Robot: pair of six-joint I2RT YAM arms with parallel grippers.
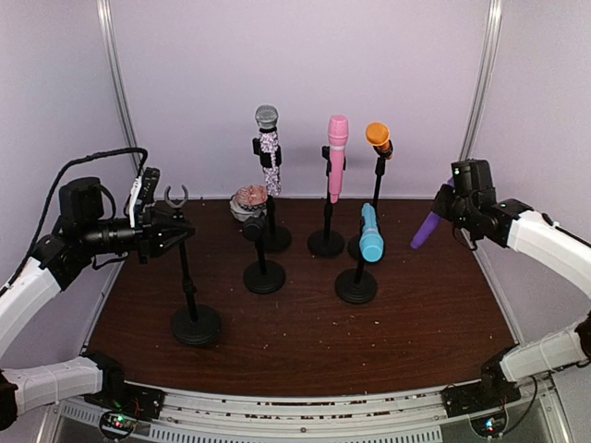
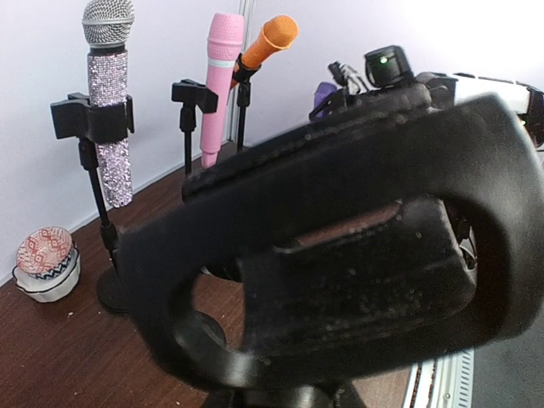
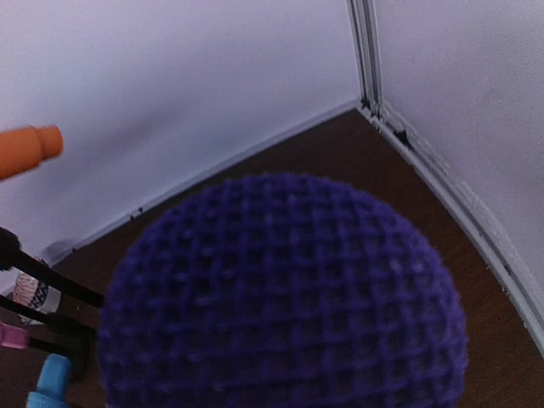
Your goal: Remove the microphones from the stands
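- L gripper (image 1: 177,232) clamped on empty stand (image 1: 195,325) pole; if the grip slips, stand may tip.
- R gripper (image 1: 442,209) closed round purple mic (image 1: 424,231), held far right, off stand; loose hold = drop, or knock into blue mic (image 1: 370,235).

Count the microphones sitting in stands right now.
5: silver microphone back left, pink microphone back centre, orange microphone back right, blue microphone in front, black microphone front left of centre. The purple microphone is in the right end effector.

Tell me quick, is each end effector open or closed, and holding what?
Left end effector: closed on the empty stand.
Right end effector: closed, holding the purple microphone.
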